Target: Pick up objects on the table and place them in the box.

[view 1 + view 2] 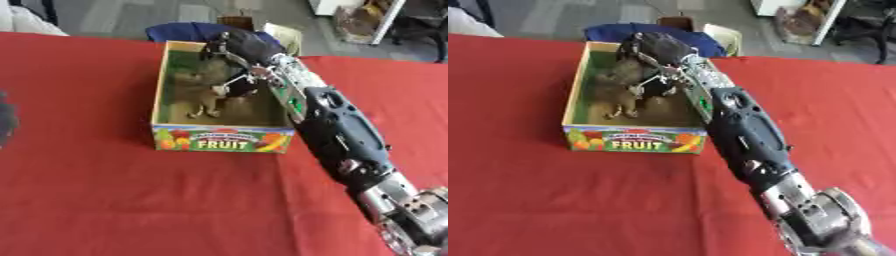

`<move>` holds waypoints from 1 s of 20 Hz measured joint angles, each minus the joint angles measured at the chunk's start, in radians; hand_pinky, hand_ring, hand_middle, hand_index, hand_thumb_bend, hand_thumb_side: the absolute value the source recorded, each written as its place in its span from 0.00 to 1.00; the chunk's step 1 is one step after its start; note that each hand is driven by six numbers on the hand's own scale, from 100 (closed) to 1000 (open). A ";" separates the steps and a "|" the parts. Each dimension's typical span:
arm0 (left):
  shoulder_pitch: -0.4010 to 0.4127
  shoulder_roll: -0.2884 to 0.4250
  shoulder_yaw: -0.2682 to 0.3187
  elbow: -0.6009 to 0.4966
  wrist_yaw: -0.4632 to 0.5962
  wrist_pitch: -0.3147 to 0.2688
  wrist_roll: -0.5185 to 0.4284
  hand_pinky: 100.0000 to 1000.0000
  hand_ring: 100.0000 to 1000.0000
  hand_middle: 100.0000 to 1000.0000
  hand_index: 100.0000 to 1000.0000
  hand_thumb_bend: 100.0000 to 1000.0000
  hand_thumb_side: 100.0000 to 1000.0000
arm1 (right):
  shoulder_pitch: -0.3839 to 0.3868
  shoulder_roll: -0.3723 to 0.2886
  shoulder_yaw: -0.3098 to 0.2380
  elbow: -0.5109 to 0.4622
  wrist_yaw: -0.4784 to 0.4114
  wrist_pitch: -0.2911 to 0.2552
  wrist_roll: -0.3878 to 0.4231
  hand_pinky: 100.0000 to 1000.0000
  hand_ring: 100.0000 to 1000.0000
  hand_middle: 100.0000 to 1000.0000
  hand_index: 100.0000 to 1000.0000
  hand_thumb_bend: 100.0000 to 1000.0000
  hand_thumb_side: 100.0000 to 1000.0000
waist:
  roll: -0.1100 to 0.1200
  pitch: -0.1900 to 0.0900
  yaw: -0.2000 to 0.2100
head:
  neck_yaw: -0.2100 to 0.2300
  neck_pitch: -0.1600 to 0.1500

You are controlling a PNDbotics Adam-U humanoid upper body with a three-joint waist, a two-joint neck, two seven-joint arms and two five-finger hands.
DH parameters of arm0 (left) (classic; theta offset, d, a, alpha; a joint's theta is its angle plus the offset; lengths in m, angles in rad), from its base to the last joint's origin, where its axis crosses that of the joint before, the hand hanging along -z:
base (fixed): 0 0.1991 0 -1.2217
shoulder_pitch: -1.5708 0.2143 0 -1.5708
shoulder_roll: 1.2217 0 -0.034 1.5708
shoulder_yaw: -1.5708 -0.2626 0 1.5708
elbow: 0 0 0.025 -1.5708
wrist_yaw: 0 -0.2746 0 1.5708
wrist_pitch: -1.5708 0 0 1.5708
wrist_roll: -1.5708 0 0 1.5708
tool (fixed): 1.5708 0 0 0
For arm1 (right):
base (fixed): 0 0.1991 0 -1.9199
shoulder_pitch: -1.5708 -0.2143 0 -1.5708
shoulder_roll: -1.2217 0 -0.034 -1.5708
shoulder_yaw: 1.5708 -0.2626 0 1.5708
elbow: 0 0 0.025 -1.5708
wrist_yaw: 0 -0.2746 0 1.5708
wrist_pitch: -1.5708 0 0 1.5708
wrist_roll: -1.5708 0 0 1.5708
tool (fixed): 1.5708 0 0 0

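A cardboard box point(220, 139) with a "FRUIT" label on its front stands on the red table point(105, 200). My right arm reaches in from the lower right along the box's right wall. My right hand point(654, 49) hangs over the inside of the box, fingers point(661, 86) curled downward. A tan, legged object point(621, 92) is under the hand inside the box, its lower end near the box floor; the fingers are mostly open around its upper part. A dark blurred shape at the left edge is my left hand point(5, 120).
Just behind the table's far edge, past the box, is something blue point(179, 31). Beyond it is grey floor with furniture at the upper right. Bare red cloth lies in front and to the left of the box.
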 measured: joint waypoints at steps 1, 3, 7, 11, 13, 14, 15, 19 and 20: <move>0.000 -0.001 0.000 0.000 0.000 0.000 0.000 0.51 0.55 0.52 0.60 0.72 0.34 | 0.001 0.001 0.002 0.000 -0.001 -0.008 0.028 0.84 0.88 0.75 0.82 0.45 0.38 | -0.001 0.000 0.000 | 0.000 0.000; 0.000 -0.003 0.000 0.000 0.000 0.000 0.000 0.51 0.55 0.52 0.60 0.72 0.34 | 0.001 0.003 0.002 -0.001 -0.014 -0.022 0.086 0.86 0.91 0.81 0.85 0.50 0.40 | -0.001 0.000 0.000 | 0.000 0.000; 0.000 -0.003 0.000 0.000 0.000 0.000 0.000 0.51 0.55 0.52 0.60 0.72 0.34 | -0.007 -0.002 0.001 -0.025 -0.053 -0.036 0.178 0.89 0.92 0.88 0.91 0.52 0.41 | -0.006 0.000 -0.001 | 0.000 0.000; 0.000 -0.003 0.000 0.000 0.000 0.000 0.000 0.51 0.55 0.52 0.60 0.72 0.34 | -0.017 -0.032 0.009 -0.107 -0.051 -0.040 0.233 0.91 0.88 0.96 0.97 0.49 0.35 | -0.011 0.000 -0.007 | 0.002 0.000; 0.001 -0.003 0.000 0.000 0.000 0.000 0.001 0.51 0.55 0.52 0.60 0.72 0.34 | -0.022 -0.056 0.021 -0.172 0.000 -0.046 0.253 0.92 0.86 0.99 1.00 0.49 0.34 | -0.014 0.000 -0.011 | 0.006 0.000; 0.003 -0.003 0.000 0.000 0.000 0.000 0.001 0.51 0.55 0.52 0.60 0.72 0.34 | -0.023 -0.067 0.027 -0.204 0.031 -0.051 0.263 0.92 0.86 0.99 1.00 0.49 0.34 | -0.014 0.000 -0.014 | 0.007 0.000; 0.006 -0.003 0.000 0.000 0.000 0.000 0.001 0.51 0.55 0.52 0.60 0.72 0.34 | -0.023 -0.078 0.032 -0.234 0.059 -0.056 0.270 0.92 0.85 0.99 1.00 0.49 0.33 | -0.014 0.000 -0.018 | 0.009 0.000; 0.009 -0.003 0.001 0.001 -0.003 0.000 0.003 0.51 0.55 0.52 0.60 0.72 0.34 | -0.010 -0.118 0.045 -0.327 0.114 -0.076 0.278 0.92 0.85 0.97 1.00 0.48 0.32 | -0.016 -0.006 -0.035 | 0.012 0.001; 0.011 -0.003 0.001 0.001 -0.004 0.000 0.004 0.51 0.55 0.52 0.60 0.72 0.34 | -0.003 -0.129 0.045 -0.345 0.114 -0.080 0.275 0.92 0.84 0.97 1.00 0.48 0.32 | -0.015 -0.007 -0.040 | 0.015 0.002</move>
